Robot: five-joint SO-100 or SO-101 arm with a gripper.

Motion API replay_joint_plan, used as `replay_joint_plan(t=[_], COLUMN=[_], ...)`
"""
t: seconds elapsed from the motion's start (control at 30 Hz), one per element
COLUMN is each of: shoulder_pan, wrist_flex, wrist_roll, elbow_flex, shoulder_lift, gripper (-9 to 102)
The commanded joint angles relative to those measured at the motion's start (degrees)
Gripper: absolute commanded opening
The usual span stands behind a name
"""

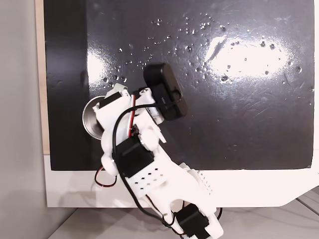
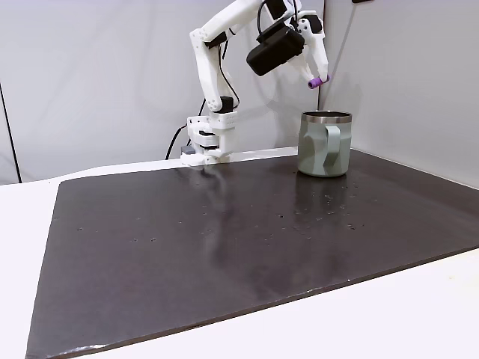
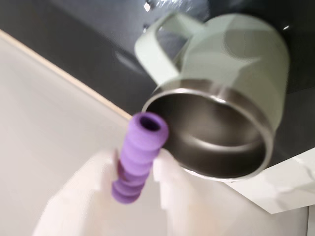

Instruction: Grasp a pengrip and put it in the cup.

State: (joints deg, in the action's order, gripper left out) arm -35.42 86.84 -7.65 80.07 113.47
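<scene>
Wrist view puts the pengrip (image 3: 139, 156), a ribbed purple tube with its open end up, clamped between the two pale fingers of the hand (image 3: 137, 172), whose tips are closed snugly against its sides. From the pengrip, the cup (image 3: 231, 98) sits at about two o'clock, its shiny steel mouth open toward the camera and its loop handle at eleven o'clock on its body.

In a fixed view from the side, the pengrip (image 2: 319, 81) hangs in the air in the hand (image 2: 316, 77), just above the cup (image 2: 325, 143) and slightly toward eleven o'clock of its rim, not touching it. The cup stands upright on the dark worktop (image 2: 224, 247).

In a fixed view from above, the arm covers most of the cup (image 1: 90, 118), leaving a steel sliver at nine o'clock of the arm.
</scene>
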Motion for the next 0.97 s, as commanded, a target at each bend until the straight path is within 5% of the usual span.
replay_joint_plan(t=[0.0, 0.37, 0.6, 0.93], shoulder_pan=[-3.52, -6.77, -6.77, -6.59], wrist_flex=[-2.20, -1.67, -1.23, -0.79], wrist_roll=[-1.67, 0.35, 0.44, 1.58], elbow_flex=[-1.58, 3.52, 3.60, 4.31], shoulder_lift=[-0.79, -0.18, 0.26, 1.05], gripper=[0, 1, 33, 32])
